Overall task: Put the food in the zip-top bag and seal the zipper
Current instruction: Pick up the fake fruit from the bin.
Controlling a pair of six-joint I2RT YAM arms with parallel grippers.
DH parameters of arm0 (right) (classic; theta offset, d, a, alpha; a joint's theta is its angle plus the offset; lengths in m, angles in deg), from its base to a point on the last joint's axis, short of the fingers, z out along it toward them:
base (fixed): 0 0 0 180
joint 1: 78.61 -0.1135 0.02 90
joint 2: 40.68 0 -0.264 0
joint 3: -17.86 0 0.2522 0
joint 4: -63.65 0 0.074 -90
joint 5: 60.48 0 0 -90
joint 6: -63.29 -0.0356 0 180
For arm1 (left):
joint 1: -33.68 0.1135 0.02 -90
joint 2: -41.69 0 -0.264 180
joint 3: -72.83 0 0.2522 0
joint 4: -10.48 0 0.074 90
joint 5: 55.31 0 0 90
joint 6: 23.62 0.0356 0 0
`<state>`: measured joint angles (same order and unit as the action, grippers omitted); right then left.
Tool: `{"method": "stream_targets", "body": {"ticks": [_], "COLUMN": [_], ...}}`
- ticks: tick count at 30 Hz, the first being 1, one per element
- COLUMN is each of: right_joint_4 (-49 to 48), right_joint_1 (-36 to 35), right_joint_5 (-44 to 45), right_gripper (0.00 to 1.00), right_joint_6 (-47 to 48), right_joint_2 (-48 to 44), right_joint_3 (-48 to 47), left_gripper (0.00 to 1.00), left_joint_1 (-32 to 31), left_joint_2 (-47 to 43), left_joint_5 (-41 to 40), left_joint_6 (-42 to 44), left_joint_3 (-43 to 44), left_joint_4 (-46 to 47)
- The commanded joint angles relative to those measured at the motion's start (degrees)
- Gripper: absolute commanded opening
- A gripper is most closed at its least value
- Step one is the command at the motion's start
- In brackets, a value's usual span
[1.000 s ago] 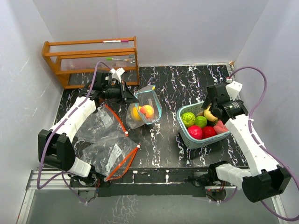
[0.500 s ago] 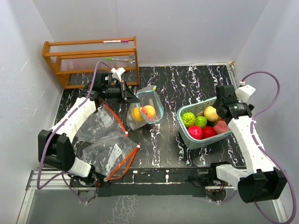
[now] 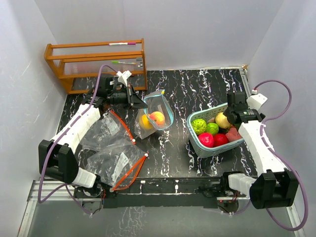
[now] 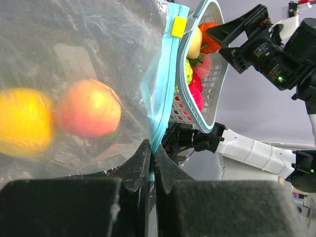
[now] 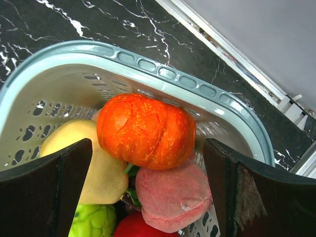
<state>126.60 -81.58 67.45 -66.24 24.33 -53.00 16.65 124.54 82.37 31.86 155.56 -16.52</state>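
The food (image 3: pixel 206 139) lies in two places. Most of it is heaped in a teal basket (image 3: pixel 193 140) at 3 o'clock on the black marbled counter (image 3: pixel 197 84). It holds a bumpy green fruit (image 3: pixel 199 125), a smooth green one (image 3: pixel 212 128), two red pieces (image 3: pixel 220 139), a pale yellow fruit (image 3: pixel 222 120) and a pink piece (image 3: pixel 233 134). The right wrist view adds an orange pumpkin (image 5: pixel 145 129) resting on top of the yellow and pink ones. Two pieces are already inside the zip-top bag (image 3: pixel 160 106), which stands near the counter's middle, a little toward 11 o'clock. They are a yellow-orange fruit (image 3: pixel 143 121) and a peach-coloured one (image 3: pixel 157 117), side by side at the bottom.

The left claw (image 4: pixel 151 158) is pinched closed on the bag's teal zipper strip (image 4: pixel 165 84) at the bag's 10 o'clock corner, holding the mouth up and open. A yellow slider (image 4: pixel 178 26) sits at the strip's far end. The right claw (image 5: pixel 147 148) is spread wide with nothing gripped between its fingers (image 5: pixel 44 192). It hangs above the basket's 1 o'clock corner, with the pumpkin directly below the gap.

Two flat clear bags (image 3: pixel 121 165) with red zippers lie at 8 o'clock. A wooden rack (image 3: pixel 96 64) stands at 10 o'clock against the back wall.
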Motion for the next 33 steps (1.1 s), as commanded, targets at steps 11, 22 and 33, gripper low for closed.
{"method": "stream_targets", "body": {"ticks": [11, 22, 33], "right_joint_4": [-8.0, -8.1, -18.6], "right_joint_1": [1.3, 1.4, 0.8], "right_joint_5": [2.8, -5.6, -53.0], "right_gripper": [0.85, 0.52, 0.39], "right_joint_6": [-2.0, 4.6, 9.1], "right_joint_2": [-0.1, -9.7, -13.5], "right_joint_3": [5.4, -0.9, -1.7], "left_gripper": [0.00, 0.00, 0.00], "left_joint_1": [0.2, 0.2, 0.2], "left_joint_2": [-3.3, -3.6, -2.3], "left_joint_5": [1.9, 0.7, 0.8], "left_joint_6": [0.1, 1.6, 1.1], "left_joint_3": [0.5, 0.6, 1.0], "left_joint_4": [0.4, -1.4, -0.8]}}
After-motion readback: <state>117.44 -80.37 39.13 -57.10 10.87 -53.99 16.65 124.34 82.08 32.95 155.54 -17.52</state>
